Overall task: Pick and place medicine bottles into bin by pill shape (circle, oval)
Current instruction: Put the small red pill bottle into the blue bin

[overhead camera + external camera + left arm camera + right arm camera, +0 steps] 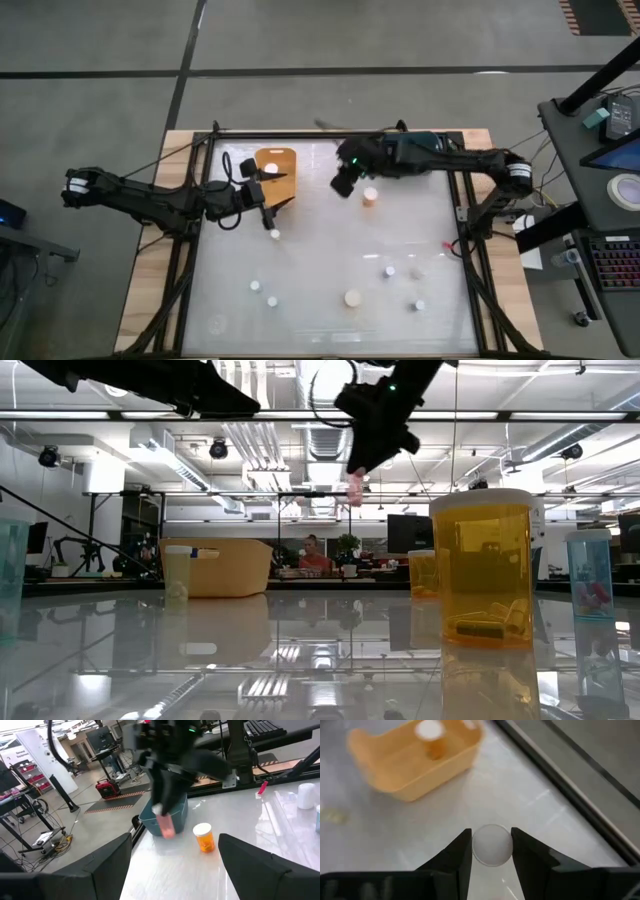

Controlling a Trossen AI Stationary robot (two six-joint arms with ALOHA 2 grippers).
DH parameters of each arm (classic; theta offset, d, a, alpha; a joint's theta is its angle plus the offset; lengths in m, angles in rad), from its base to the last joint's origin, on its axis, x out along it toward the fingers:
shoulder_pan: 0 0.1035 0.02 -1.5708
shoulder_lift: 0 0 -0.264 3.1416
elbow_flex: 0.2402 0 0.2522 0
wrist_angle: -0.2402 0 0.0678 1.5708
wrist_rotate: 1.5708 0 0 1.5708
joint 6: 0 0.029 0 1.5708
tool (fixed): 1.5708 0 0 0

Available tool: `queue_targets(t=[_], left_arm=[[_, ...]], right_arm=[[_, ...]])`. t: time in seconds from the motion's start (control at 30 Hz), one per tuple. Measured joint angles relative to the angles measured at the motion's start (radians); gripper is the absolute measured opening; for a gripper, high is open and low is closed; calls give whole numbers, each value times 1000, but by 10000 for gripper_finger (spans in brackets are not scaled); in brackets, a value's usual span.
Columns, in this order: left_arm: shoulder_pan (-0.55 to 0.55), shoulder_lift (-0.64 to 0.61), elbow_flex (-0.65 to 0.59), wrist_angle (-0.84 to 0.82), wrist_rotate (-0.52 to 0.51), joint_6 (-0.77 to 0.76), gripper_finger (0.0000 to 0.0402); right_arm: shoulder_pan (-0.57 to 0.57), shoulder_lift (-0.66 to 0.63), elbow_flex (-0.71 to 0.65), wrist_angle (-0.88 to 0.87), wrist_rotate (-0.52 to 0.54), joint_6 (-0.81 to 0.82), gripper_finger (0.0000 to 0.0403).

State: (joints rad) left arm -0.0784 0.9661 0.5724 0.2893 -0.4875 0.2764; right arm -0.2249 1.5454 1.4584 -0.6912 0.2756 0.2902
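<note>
The right arm reaches in from the right side of the surface (330,300), stretched leftward along the far edge. Its wrist bends down so that the right tool (345,183) hangs in the air above the surface. Its two dark fingers (455,852) pinch a small pink bottle (354,488) by its round white cap. The bottle dangles below the tool, clear of the surface, and in the left wrist view a blue bin (165,817) shows behind it.

The left arm comes in from the left edge, stretched nearly level across the surface. The left tool (262,192) hovers at the near edge of the orange bin (276,163). Its fingers are spread wide and hold nothing.

The orange bin stands at the far left part of the surface, and an orange-tinted bottle with a white cap (431,737) stands inside it. Another orange bottle (370,197) stands upright just beside the right tool. A white-capped one (275,233) stands near the left tool. More bottles are scattered across the near half, among them a larger one (352,297) near the middle.
</note>
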Motion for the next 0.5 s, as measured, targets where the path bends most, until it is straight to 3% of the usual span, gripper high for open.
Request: queue_targets(t=[0.5], left_arm=[[0, 0, -1, 1, 0, 0, 281]], right_arm=[[-278, -149, -91, -90, 14, -20, 119]])
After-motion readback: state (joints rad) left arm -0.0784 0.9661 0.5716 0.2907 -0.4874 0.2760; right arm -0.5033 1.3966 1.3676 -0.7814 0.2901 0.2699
